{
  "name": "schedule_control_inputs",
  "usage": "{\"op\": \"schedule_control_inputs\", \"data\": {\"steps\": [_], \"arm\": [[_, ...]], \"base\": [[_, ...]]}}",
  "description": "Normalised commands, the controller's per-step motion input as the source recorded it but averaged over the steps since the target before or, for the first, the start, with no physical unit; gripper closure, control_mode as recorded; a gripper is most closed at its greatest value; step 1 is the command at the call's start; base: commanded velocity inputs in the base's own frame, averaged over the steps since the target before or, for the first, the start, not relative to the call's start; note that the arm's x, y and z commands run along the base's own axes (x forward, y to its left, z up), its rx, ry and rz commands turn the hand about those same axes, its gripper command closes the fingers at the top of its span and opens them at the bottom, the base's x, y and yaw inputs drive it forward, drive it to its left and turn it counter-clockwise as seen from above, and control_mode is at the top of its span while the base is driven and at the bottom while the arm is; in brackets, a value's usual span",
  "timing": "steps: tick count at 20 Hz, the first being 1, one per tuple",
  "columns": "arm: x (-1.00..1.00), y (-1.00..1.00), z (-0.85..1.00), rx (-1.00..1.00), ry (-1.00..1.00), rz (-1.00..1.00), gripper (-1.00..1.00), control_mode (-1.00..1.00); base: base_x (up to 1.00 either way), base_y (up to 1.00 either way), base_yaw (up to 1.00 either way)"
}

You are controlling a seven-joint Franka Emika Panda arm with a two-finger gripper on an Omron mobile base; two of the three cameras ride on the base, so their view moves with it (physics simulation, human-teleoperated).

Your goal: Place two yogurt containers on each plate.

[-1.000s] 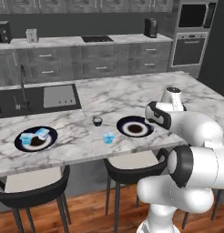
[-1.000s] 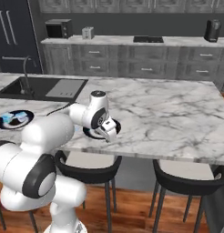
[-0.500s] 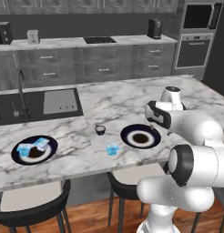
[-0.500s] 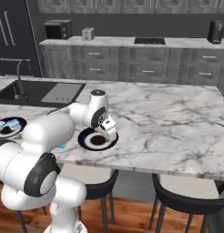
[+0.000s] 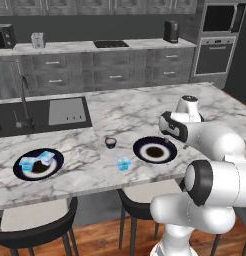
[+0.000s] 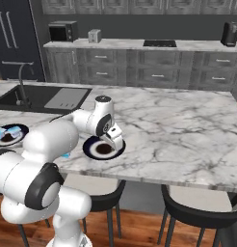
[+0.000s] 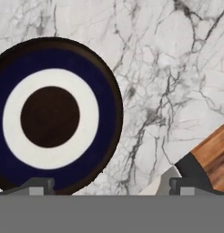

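Grey-veined white marble desk (image 5: 120,115) runs across a dark kitchen, with a black sink (image 5: 40,112) sunk into its far left part and dark stools (image 6: 98,193) tucked under its near edge. Above the desk hangs the robot's two-finger gripper (image 7: 107,184), its fingers (image 7: 38,184) spread apart with nothing between them. Just below the gripper and a little to its left lies an empty round navy-black plate with a white ring around a dark centre (image 7: 50,116); in the left base view this plate (image 5: 155,150) sits close beside the arm's wrist. Further left of the gripper, beyond that plate, a single small light-blue yogurt container (image 5: 123,163) stands alone on the marble near the front edge. A small dark round cup (image 5: 110,142) stands behind it, toward the sink. Well apart to the gripper's left, at the far end of the desk, a second navy-black plate (image 5: 39,163) carries two light-blue yogurt containers (image 5: 36,160) side by side on its rim and centre. The same loaded plate (image 6: 7,135) appears at the left edge of the right base view.
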Motion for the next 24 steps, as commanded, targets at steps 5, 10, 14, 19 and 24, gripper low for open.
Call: {"op": "schedule_control_inputs", "data": {"steps": [5,10,14,19,24], "arm": [[0.00,0.00,0.00,0.00,0.00,0.00,-1.00,1.00],[0.00,0.00,0.00,0.00,0.00,0.00,-1.00,1.00],[0.00,0.00,0.00,0.00,0.00,0.00,-1.00,-1.00],[0.00,0.00,0.00,0.00,0.00,0.00,-1.00,-1.00],[0.00,0.00,-0.02,0.00,0.02,0.00,-1.00,-1.00]], "base": [[0.00,0.00,0.00],[0.00,0.00,0.00],[0.00,0.00,0.00],[0.00,0.00,0.00],[0.00,0.00,0.00]]}}
